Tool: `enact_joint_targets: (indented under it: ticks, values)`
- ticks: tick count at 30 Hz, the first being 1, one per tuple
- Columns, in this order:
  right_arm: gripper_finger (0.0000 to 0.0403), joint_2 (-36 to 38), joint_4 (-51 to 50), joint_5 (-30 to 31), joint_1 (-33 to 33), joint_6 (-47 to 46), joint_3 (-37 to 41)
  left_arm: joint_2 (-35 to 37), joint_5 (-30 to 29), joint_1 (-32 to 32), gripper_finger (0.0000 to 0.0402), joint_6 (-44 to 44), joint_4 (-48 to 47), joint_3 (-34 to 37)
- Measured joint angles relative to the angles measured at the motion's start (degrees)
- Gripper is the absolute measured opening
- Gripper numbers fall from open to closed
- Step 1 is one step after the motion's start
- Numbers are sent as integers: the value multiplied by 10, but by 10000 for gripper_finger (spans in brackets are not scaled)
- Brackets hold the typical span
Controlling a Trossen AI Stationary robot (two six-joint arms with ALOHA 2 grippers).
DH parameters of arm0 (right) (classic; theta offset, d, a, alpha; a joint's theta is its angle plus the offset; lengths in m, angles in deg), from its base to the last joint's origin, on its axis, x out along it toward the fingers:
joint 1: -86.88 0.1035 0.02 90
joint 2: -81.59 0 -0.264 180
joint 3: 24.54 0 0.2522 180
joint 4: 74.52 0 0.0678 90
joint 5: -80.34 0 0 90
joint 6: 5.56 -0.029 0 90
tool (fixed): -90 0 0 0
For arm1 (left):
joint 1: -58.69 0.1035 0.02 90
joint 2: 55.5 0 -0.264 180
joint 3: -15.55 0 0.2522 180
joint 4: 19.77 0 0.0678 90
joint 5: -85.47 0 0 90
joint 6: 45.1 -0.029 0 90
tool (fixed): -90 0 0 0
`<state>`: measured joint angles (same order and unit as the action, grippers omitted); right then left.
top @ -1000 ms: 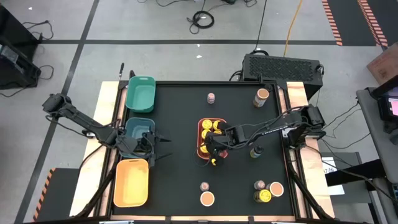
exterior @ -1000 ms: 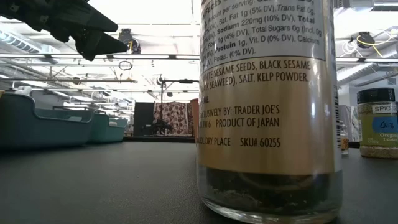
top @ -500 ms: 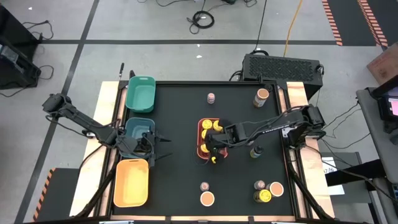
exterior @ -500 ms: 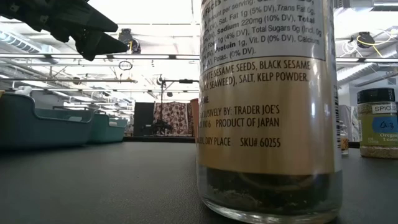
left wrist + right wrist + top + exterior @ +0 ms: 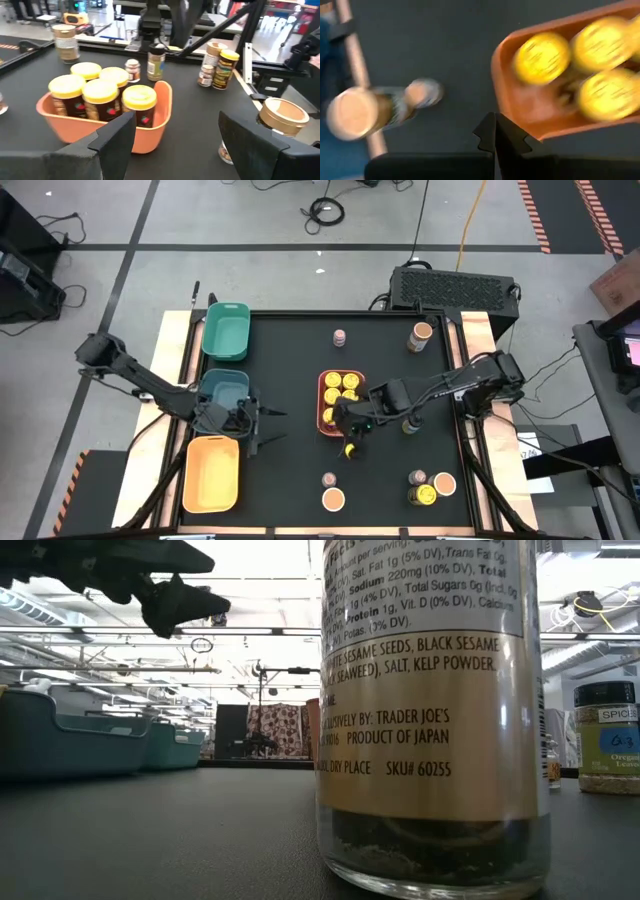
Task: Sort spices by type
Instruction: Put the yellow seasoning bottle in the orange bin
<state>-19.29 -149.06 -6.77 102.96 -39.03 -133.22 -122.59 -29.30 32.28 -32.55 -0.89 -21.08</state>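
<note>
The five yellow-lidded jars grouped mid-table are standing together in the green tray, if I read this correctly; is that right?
Not quite: the five yellow-lidded jars stand together in the coral tray mid-table, not a green one. The left wrist view shows this plainly.

Black table (image 5: 290, 360) carries four trays (image 5: 225, 332) and scattered spice jars (image 5: 421, 336)

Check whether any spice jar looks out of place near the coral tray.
No yellow-lidded jar sits on the table just outside the coral tray; the five matching jars are inside.
</note>
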Motion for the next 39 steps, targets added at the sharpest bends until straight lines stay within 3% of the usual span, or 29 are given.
enact_joint_targets:
  ticks: [4, 8, 15, 23, 31, 35, 39]
  values:
    - [0, 0, -42, -55, 30, -82, -1, -36, 14, 1, 286, -9, 46, 0]
    - [7, 0, -112, -63, 73, -172, 0, -41, 27, 1, 286, -9, 61, 0]
    - [66, 0, -188, -118, 159, -296, 0, -36, 36, 1, 286, -9, 63, 0]
    - [190, 0, -133, -113, 263, -197, 0, -36, 36, 2, 286, -25, 75, 0]
    - [308, -1, -142, -102, 308, -218, 1, -36, 36, 8, 286, -45, 83, 0]
    - [339, -1, -138, -103, 320, -202, 18, -36, 39, 17, 286, -45, 84, 0]
    - [345, -1, -120, -102, 331, -191, 48, -36, 61, 23, 286, -45, 84, 0]
